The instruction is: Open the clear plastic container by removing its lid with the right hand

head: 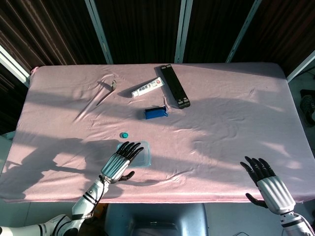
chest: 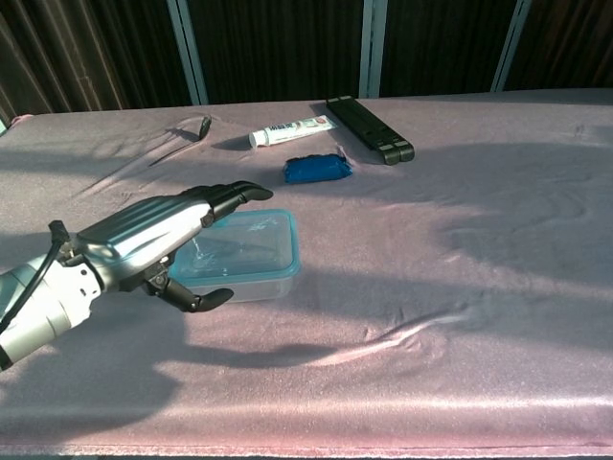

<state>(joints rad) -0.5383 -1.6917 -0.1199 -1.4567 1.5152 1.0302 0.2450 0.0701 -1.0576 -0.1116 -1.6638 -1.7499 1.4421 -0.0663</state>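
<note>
The clear plastic container (head: 140,154) (chest: 251,247) with its blue-rimmed lid on sits near the table's front, left of centre. My left hand (head: 119,162) (chest: 163,237) hovers over the container's left part, fingers spread and holding nothing; whether it touches the lid I cannot tell. My right hand (head: 267,182) stays open at the front right edge of the table, far from the container, and shows only in the head view.
A small teal cap (head: 125,134) lies just behind the container. Further back are a blue object (head: 155,113) (chest: 317,169), a white tube (head: 147,88) (chest: 290,130), a black bar (head: 174,85) (chest: 370,127) and a small metal piece (head: 113,85). The pink cloth (head: 231,123) is wrinkled.
</note>
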